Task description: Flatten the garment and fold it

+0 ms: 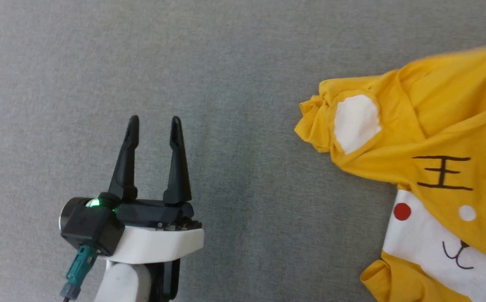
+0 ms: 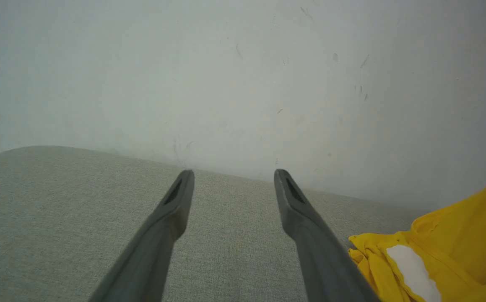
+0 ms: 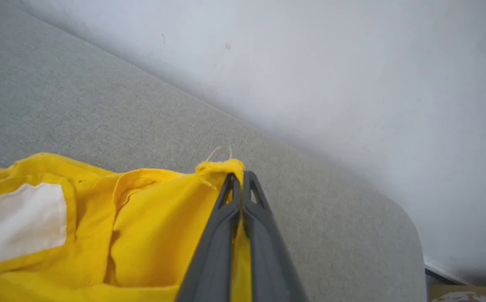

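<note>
Pinching a bunched yellow edge of the garment [image 3: 154, 226], the right claw [image 3: 237, 176] has both dark fingers pressed together, with cloth caught between them. Two loose threads [image 3: 222, 152] stand up from the pinched fold at 12 o'clock of the tips. From the grip the rumpled cloth spreads toward 9 and 7 o'clock in the right wrist view, with a white patch [image 3: 22, 222] at 9 o'clock. The grey tabletop [image 3: 331, 218] lies beneath and runs to a pale wall [image 3: 352, 84] at 1 o'clock.

The left claw [image 1: 154, 121] is spread wide and holds nothing. In the head view it sits at 7 o'clock, fingers pointing to 12 o'clock, with a green light [image 1: 94, 203] lit on its wrist housing. It is over bare tabletop, well apart from the garment, which lies at 3 to 4 o'clock and runs off the right edge. The garment is creased and partly folded over itself. Its print shows black strokes [image 1: 443, 172], a red dot [image 1: 402, 211] and a white muzzle area [image 1: 431, 247] with a drawn mouth. In the left wrist view the garment shows at 4 o'clock, near the right-hand finger.
</note>
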`<state>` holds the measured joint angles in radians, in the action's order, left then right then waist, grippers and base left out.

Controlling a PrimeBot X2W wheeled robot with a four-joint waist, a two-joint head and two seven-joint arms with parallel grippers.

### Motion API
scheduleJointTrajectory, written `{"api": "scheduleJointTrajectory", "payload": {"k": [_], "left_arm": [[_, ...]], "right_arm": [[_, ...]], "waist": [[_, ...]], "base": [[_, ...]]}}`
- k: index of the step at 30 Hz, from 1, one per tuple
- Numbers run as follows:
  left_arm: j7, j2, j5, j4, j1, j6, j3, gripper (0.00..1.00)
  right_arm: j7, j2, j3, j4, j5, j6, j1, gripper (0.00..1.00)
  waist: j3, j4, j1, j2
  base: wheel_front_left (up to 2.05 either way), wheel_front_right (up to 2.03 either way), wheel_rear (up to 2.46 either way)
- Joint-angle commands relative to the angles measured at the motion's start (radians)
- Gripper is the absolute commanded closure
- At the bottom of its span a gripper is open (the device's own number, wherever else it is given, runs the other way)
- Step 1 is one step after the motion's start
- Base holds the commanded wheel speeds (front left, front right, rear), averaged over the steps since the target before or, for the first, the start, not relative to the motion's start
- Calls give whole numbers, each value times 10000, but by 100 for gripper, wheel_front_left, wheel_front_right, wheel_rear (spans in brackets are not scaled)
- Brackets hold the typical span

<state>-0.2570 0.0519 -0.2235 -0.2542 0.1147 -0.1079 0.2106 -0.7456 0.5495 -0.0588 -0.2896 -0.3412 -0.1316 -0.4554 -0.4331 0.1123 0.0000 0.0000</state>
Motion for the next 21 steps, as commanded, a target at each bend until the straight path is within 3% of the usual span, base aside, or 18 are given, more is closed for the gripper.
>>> {"api": "scheduleJointTrajectory", "payload": {"k": [1,7,10,14,15,16,21], "left_arm": [[-47,-16,-57,-50,222,-51,56,0],[-47,-16,-232,-18,642,-134,413,0],[-47,-16,-351,35,890,-189,634,0],[-47,-16,-431,137,1131,-252,798,0],[-47,-16,-440,173,1174,-264,830,0],[-47,-16,-443,210,1201,-280,850,0],[-47,-16,-377,371,1153,-294,773,0]], "right_arm": [[-42,171,148,11,50,9,-508,100],[32,1020,1455,1297,564,9,-2982,100],[611,980,2069,2389,1199,9,-3840,100],[1670,304,2564,4185,1683,9,-4358,99],[1810,38,2537,4609,1662,9,-4362,56],[1853,-177,2526,4976,1658,9,-4349,0],[2162,-577,2788,5503,1153,9,-4529,0]], "waist": [[-298,268,0,0],[-1000,837,0,0],[-1280,1102,0,0],[-1458,1294,0,0],[-1452,1319,0,0],[-1430,1326,0,0],[-1095,1123,0,0]], "base": [[0,0,0],[0,0,0],[0,0,0],[0,0,0],[0,0,0],[0,0,0],[0,0,0]]}}
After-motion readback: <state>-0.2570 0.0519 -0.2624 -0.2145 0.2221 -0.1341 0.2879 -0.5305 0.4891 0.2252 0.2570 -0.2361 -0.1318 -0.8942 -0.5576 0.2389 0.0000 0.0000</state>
